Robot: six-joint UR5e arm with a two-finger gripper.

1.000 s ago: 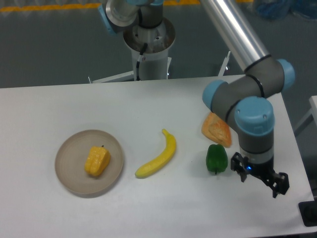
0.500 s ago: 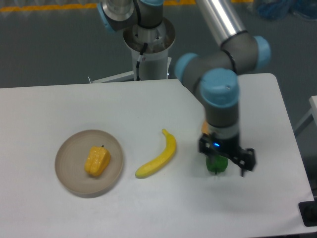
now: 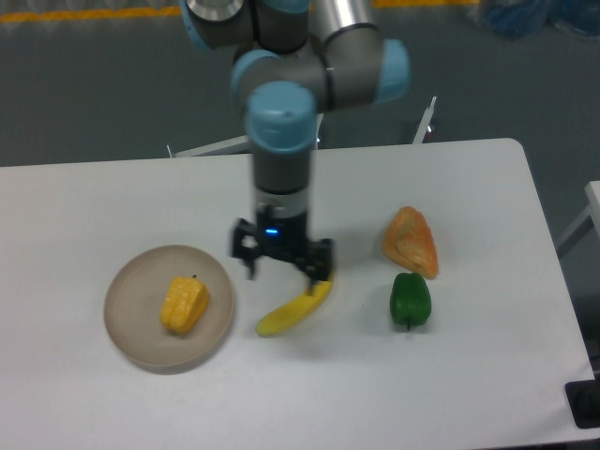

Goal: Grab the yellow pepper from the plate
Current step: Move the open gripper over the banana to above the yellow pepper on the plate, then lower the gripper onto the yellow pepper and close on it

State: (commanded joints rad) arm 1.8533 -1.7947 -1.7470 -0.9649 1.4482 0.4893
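Yellow-orange and lobed, the yellow pepper (image 3: 185, 304) lies on the beige plate (image 3: 131, 333) at the near left of the table (image 3: 94, 206), resting right of the plate's centre with its small dark stem pointing far. Nothing touches it.

The gripper (image 3: 281, 263) hangs just right of the plate, over the upper end of the banana (image 3: 292, 310). Its two fingers stand apart with nothing between them, so treat it as open and empty. You cannot tell its height above the table from this single view.

Further right, the green pepper (image 3: 411, 299) and the orange wedge-shaped item (image 3: 411, 241) lie near each other, well apart from the plate.

Progress, as judged from this layout:
- Done: none of the pick itself. The pepper is not grasped and not lifted.
- Left: bring the gripper the remaining way left until it stands over the pepper, lower it, close the fingers across the pepper's body, then raise it clear of the plate.

You should expect the blocky shape to slip if the fingers close on a sloped lobe; the raised plate rim may also obstruct a low finger.
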